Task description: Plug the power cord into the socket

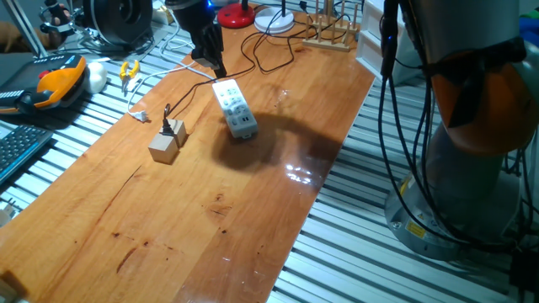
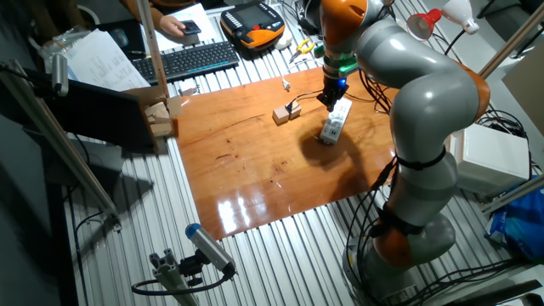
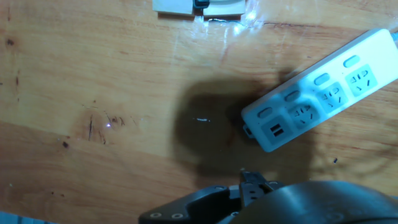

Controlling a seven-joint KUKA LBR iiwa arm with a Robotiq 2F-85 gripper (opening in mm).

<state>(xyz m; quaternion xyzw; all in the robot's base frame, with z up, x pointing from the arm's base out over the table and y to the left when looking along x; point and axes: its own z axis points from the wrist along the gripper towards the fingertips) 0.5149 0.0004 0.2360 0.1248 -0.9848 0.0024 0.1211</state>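
On the wooden table (image 1: 194,210), going from left to right in one fixed view, a tan wooden cube (image 1: 164,148) is seen first, with a small black plug of the power cord (image 1: 171,128) resting on top of it beside a second cube. The thin black cord is seen running up and to the right from there. Next, the white power strip (image 1: 234,108) is found lying flat, angled across the boards, well apart from the plug. The gripper (image 1: 216,67) is positioned high above the table, nearer the strip's USB end than the end where the strip's own white lead leaves it.

In the other fixed view, the cubes (image 2: 281,114) are seen left of the strip (image 2: 335,124), and the gripper (image 2: 329,103) is seen beside the strip's upper end.

In the hand view, the strip (image 3: 323,93) is seen upper right of the dark finger body at the bottom edge; nothing is seen held there. The fingers are closed.
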